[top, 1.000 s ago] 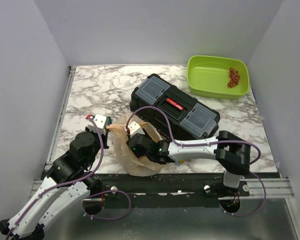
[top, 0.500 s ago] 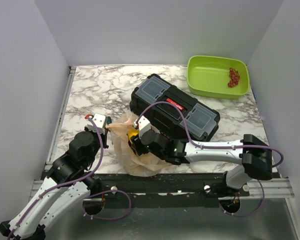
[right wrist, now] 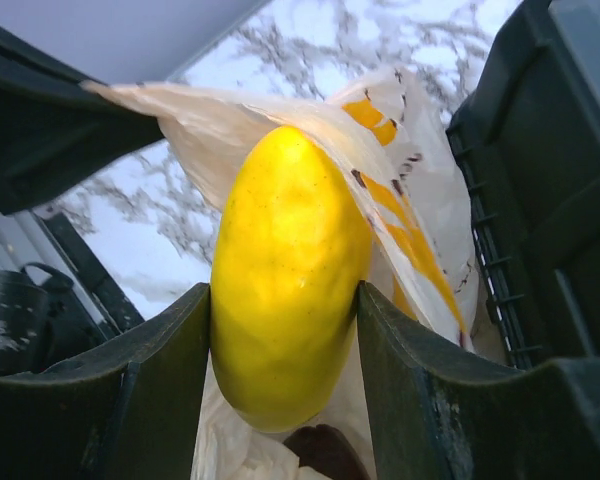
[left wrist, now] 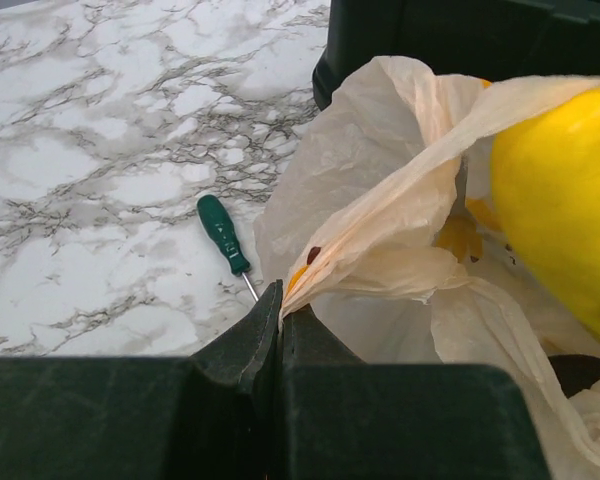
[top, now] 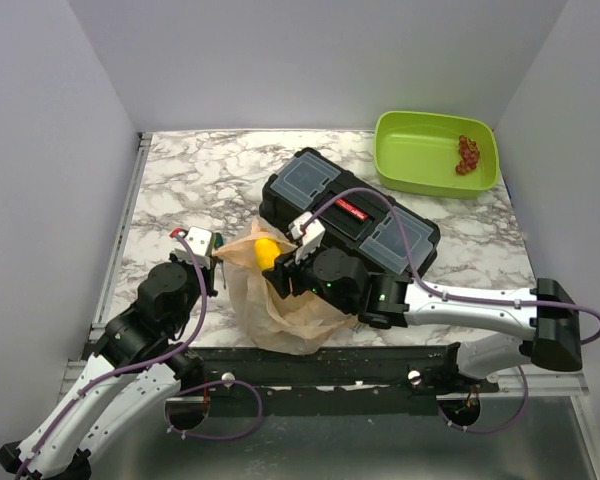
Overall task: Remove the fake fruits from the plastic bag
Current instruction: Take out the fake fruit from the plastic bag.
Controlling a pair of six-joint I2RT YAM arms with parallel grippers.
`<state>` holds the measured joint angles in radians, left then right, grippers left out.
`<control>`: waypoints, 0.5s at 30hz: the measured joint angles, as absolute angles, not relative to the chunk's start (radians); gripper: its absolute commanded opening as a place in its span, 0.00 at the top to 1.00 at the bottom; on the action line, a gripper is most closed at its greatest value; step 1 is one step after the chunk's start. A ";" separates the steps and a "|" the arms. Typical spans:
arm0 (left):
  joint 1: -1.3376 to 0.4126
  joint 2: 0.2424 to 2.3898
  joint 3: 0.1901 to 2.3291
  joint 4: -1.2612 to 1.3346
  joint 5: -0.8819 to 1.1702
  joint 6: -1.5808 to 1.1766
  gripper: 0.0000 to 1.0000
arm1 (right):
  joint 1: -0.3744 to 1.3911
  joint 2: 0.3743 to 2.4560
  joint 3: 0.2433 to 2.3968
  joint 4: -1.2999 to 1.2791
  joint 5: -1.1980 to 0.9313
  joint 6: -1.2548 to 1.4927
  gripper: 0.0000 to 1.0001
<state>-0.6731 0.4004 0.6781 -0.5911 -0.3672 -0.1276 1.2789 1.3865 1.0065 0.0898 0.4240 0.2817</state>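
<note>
White-and-grey marble tabletop [top: 200,170], walled on three sides.

Black plastic toolbox with clear lid compartments [top: 325,195]: middle of the tabletop, set on a diagonal.

Lime-green rectangular plastic tub [top: 415,150]: far right corner.

Thin crinkly tan plastic bag with orange-yellow prints [top: 280,320]: at the near edge, left of centre. Its top is drawn up beside the toolbox's left end.

Left gripper [left wrist: 280,300]: fingers pressed together, pinching a fold of the bag's rim and holding it up on the bag's left side.

Right gripper [right wrist: 285,300]: reaches in from the right. Its jaws are partly spread and clamped on both flanks of the yellow oval plastic lemon [top: 266,250].

Lemon position: raised at the bag's open mouth, just beside the toolbox's left end. Bag film touches its far side. In the right wrist view a dark rounded shape sits lower in the bag, beneath the lemon. Cannot tell what it is.

Cluster of small red plastic grapes [top: 468,153]: inside the green tub, toward its right wall.

Small green-handled screwdriver [left wrist: 223,230]: lying flat on the marble just left of the bag, near the left gripper.
</note>
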 measured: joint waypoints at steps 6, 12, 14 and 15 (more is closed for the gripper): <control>-0.669 0.400 0.678 -0.587 -0.361 -0.127 1.00 | 1.279 1.286 1.010 0.141 0.417 0.255 0.99; -0.669 0.400 0.678 -0.584 -0.358 -0.127 1.00 | 1.276 1.269 1.017 0.212 0.400 0.237 0.99; -0.669 0.400 0.678 -0.584 -0.358 -0.127 1.00 | 1.274 1.277 1.016 0.245 0.370 0.252 0.99; -0.669 0.400 0.678 -0.584 -0.358 -0.127 1.00 | 1.272 1.283 1.016 0.265 0.354 0.257 0.99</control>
